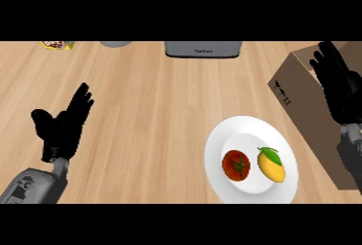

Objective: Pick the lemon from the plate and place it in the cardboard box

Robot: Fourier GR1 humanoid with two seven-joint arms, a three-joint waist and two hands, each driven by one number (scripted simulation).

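Observation:
A yellow lemon (pixel 271 165) with a green leaf lies on the right side of a white plate (pixel 249 130), beside a red tomato (pixel 236 165). The cardboard box (pixel 300 103) stands at the right edge, just right of the plate. My right hand (pixel 338 83) is over the box, fingers straight and pointing away, holding nothing. My left hand (pixel 62 125) rests open at the left, fingers up, far from the plate.
A grey appliance (pixel 203 49) stands at the counter's far edge, with a grey round object (pixel 115 43) and a colourful packet (pixel 56 45) to its left. Bare wooden counter (pixel 155 119) lies between my left hand and the plate.

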